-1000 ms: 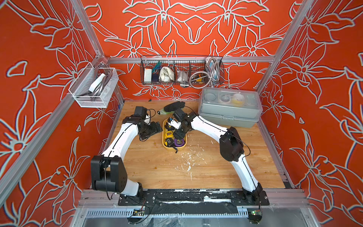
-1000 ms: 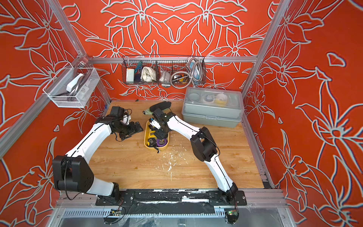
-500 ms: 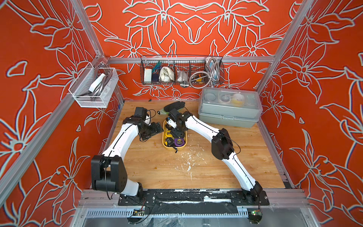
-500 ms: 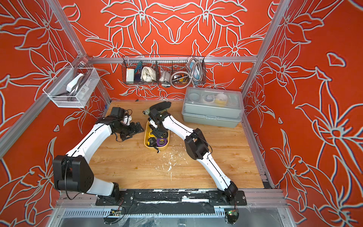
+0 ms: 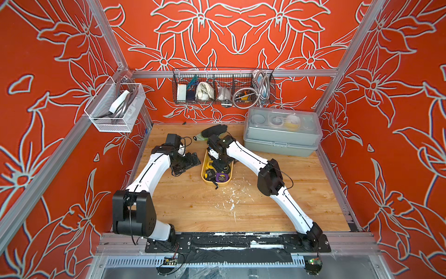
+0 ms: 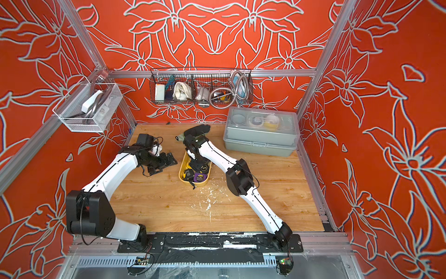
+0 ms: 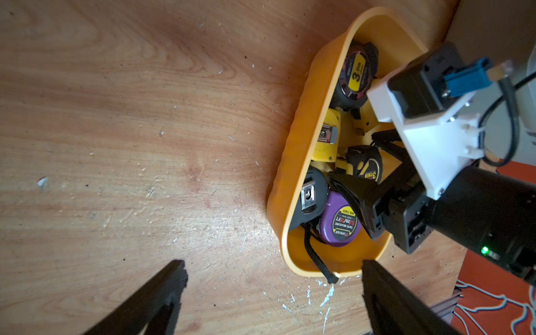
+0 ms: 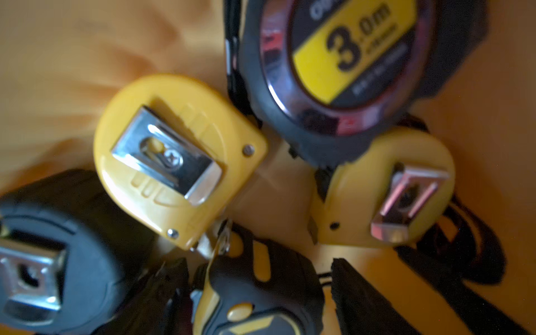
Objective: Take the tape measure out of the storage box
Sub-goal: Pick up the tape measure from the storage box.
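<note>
Right wrist view showed the black-and-yellow tape measure (image 8: 261, 290) lying in the storage box (image 8: 72, 58), squarely between the spread right jaws, with a gap on 1 side, not yet pinched. The left jaws, also spread, hung over bare desk (image 7: 116, 116) beside the box.

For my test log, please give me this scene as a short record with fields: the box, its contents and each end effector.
storage box: yellow, on the wooden table, holding several tape measures
right end effector: open, down in the box, jaws either side of the black-and-yellow tape measure
left end effector: open, empty, over the table beside the box
task: tape measure not yet out
</note>
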`<state>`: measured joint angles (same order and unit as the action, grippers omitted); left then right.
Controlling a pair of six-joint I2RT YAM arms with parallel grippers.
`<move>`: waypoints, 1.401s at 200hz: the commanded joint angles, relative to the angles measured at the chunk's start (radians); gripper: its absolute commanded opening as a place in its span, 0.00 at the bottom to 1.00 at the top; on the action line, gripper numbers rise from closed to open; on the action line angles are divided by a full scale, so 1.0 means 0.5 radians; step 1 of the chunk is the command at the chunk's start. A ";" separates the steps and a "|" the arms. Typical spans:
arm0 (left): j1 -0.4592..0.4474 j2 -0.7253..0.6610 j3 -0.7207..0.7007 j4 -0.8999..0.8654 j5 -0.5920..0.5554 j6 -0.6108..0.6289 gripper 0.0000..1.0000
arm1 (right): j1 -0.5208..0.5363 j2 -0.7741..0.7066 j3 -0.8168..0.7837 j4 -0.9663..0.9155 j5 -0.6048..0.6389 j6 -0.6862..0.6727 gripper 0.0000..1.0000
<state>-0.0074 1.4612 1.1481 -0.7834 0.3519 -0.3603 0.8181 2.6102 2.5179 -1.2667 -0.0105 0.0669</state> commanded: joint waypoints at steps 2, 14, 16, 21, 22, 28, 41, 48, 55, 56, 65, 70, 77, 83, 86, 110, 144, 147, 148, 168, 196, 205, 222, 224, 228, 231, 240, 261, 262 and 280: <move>0.006 -0.054 -0.026 -0.001 0.014 0.003 0.96 | -0.016 0.135 0.014 -0.309 0.006 0.038 0.82; 0.007 -0.063 -0.034 0.002 0.014 0.002 0.96 | -0.015 0.141 -0.008 -0.302 -0.029 0.032 0.82; 0.006 -0.064 -0.035 0.003 0.016 0.000 0.96 | -0.016 0.141 -0.014 -0.297 -0.038 0.031 0.82; 0.008 -0.067 -0.038 0.005 0.012 0.000 0.96 | -0.014 0.143 -0.026 -0.291 -0.050 0.031 0.82; 0.008 -0.067 -0.038 0.005 0.013 0.000 0.96 | -0.015 0.142 -0.027 -0.290 -0.051 0.032 0.82; 0.006 -0.072 -0.038 0.003 0.012 0.001 0.96 | -0.015 0.145 -0.040 -0.286 -0.077 0.031 0.80; 0.006 -0.075 -0.043 -0.001 0.008 -0.002 0.96 | -0.015 0.142 -0.060 -0.278 -0.132 0.025 0.72; 0.006 -0.083 -0.046 -0.001 0.010 -0.003 0.96 | -0.013 0.130 -0.068 -0.271 -0.161 0.015 0.66; 0.006 -0.089 -0.052 0.001 0.003 -0.002 0.96 | -0.013 0.113 -0.082 -0.257 -0.190 0.010 0.61; 0.006 -0.088 -0.053 0.001 0.004 -0.003 0.96 | -0.012 0.111 -0.085 -0.255 -0.192 0.010 0.61; 0.006 -0.095 -0.056 0.002 -0.001 -0.005 0.96 | -0.008 0.074 -0.104 -0.228 -0.220 -0.003 0.57; 0.006 -0.099 -0.059 0.005 -0.004 -0.005 0.96 | -0.007 0.046 -0.125 -0.208 -0.234 -0.004 0.54; 0.006 -0.099 -0.063 0.008 -0.002 -0.006 0.96 | -0.003 0.006 -0.146 -0.179 -0.232 -0.005 0.52; 0.007 -0.098 -0.065 0.008 -0.002 -0.006 0.96 | -0.002 -0.024 -0.164 -0.159 -0.237 -0.011 0.50; 0.007 -0.098 -0.063 0.008 0.000 -0.005 0.96 | -0.001 -0.040 -0.171 -0.148 -0.237 -0.012 0.49; 0.006 -0.089 -0.057 0.011 0.008 -0.009 0.96 | 0.001 -0.117 -0.182 -0.129 -0.224 -0.017 0.44; 0.006 -0.096 -0.047 0.023 0.018 -0.013 0.96 | -0.001 -0.248 -0.152 -0.118 -0.191 -0.017 0.41; 0.006 -0.094 -0.047 0.023 0.018 -0.016 0.96 | -0.001 -0.262 -0.152 -0.112 -0.188 -0.017 0.40; 0.006 -0.096 -0.047 0.025 0.019 -0.017 0.96 | -0.001 -0.267 -0.154 -0.112 -0.187 -0.014 0.40; 0.006 -0.093 -0.049 0.035 0.036 -0.022 0.96 | 0.001 -0.348 -0.140 -0.078 -0.186 -0.004 0.39; 0.001 -0.101 -0.033 0.039 0.047 -0.011 0.96 | -0.003 -0.426 -0.056 -0.077 -0.188 0.019 0.39; -0.009 -0.106 -0.015 0.031 0.034 0.004 0.96 | -0.007 -0.450 -0.008 -0.092 -0.179 0.022 0.39; -0.058 -0.102 0.040 -0.004 -0.036 0.056 0.97 | -0.050 -0.504 0.076 -0.141 -0.190 0.041 0.39; -0.069 -0.100 0.047 -0.010 -0.046 0.062 0.97 | -0.058 -0.513 0.082 -0.150 -0.194 0.047 0.39; -0.087 -0.095 0.064 -0.022 -0.064 0.078 0.97 | -0.077 -0.531 0.087 -0.161 -0.205 0.058 0.39; -0.102 -0.088 0.078 -0.032 -0.077 0.086 0.98 | -0.092 -0.551 0.088 -0.168 -0.214 0.063 0.39; -0.155 -0.062 0.114 -0.050 -0.112 0.113 0.98 | -0.147 -0.615 0.061 -0.181 -0.228 0.081 0.39; -0.315 0.042 0.229 -0.114 -0.224 0.176 0.99 | -0.295 -0.839 -0.160 -0.174 -0.219 0.098 0.39; -0.323 0.048 0.235 -0.119 -0.229 0.177 0.99 | -0.303 -0.856 -0.177 -0.172 -0.220 0.099 0.39; -0.466 0.171 0.339 -0.158 -0.318 0.216 0.99 | -0.469 -1.156 -0.562 -0.035 -0.267 0.132 0.39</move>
<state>-0.1677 1.4734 1.2591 -0.8108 0.2699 -0.3058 0.6914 2.2101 2.3974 -1.2987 -0.1272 0.0967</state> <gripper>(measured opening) 0.990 0.639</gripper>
